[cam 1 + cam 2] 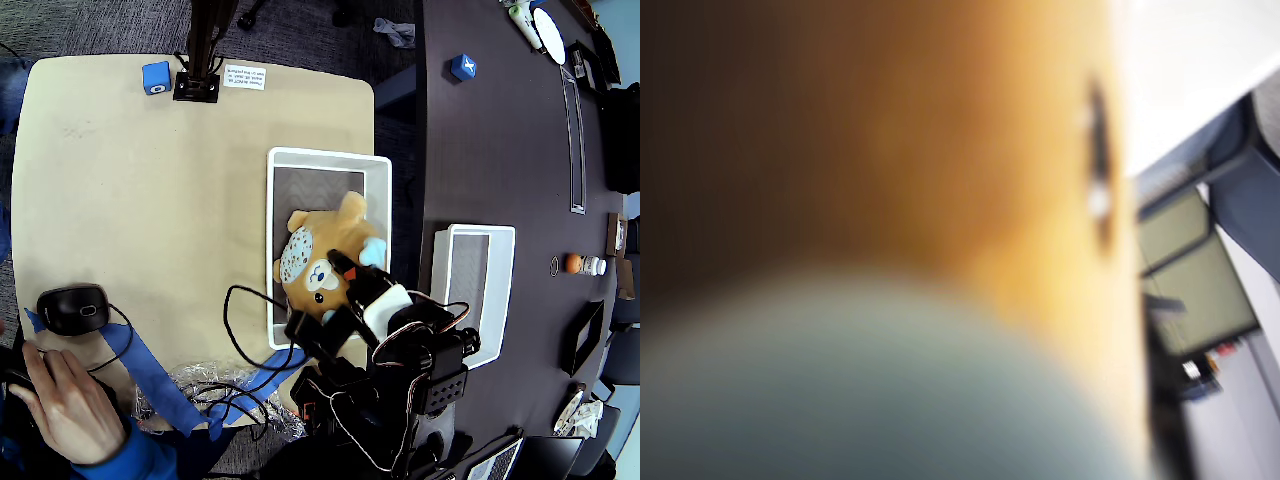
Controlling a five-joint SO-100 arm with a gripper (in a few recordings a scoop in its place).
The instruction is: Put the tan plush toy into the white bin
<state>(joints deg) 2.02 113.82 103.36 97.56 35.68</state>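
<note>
A: Start close in. What's at the claw [343,268]?

B: In the wrist view, the tan plush toy [940,150] is a blur of orange right against the lens. From overhead, the claw's tip sits on the toy [320,258] near its face and pale blue paw. I'd judge it pinched on the plush, though the fingers themselves are too hidden to be sure how far apart they stand.

A: And the toy's place?

B: Over the white bin [330,157], inside its rim as seen from above. Whether it hangs or rests on the bottom, I cannot tell. Its long axis runs slantwise, head towards the arm, far end towards the bin's far right corner.

A: So what does the next move depend on?

B: The toy lies straight ahead of the claw and within the bin's walls, so letting go should drop it inside.

A: Farther out?

B: A smaller white bin [470,290] to the right, and a blue cube [156,77] at the desk [140,190] far edge.
</note>
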